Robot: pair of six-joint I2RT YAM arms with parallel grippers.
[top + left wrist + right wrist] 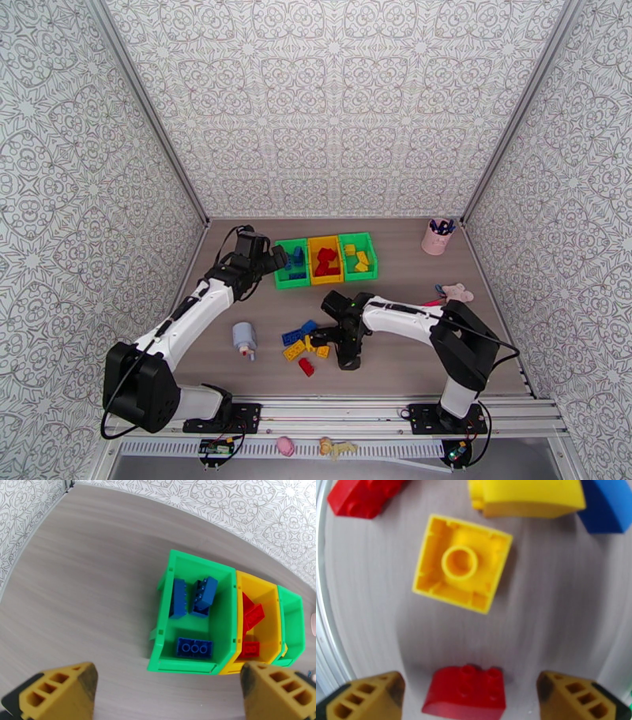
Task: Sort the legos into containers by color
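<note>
While the right pincer [471,679] hangs low over the loose legos [304,347] on the desk [411,363], its fingers [371,697] are spread wide and hold nothing. A small red brick [465,691] lies between them, apparently clear of both pads, though the blurred wrist view makes that hard to tell. Just beyond it a yellow square brick [462,563] lies hollow side up, with another red piece, a curved yellow piece and a blue one near the far edge of that view. The left pincer [168,679] is likewise spread and empty, hovering just beside the near wall of the left green bin [158,653]. Of the three joined containers [373,256], that bin holds blue bricks, the yellow middle bin [272,594] holds red ones, and the far green bin holds yellow ones in the overhead view. These bricks should be light, rigid and smooth, so little squeeze is needed. I judge that the red brick's rounded top would slip, so the pads belong on its two flat opposite side walls, low down. The yellow square is best taken across two parallel outer walls, not by its corners.
</note>
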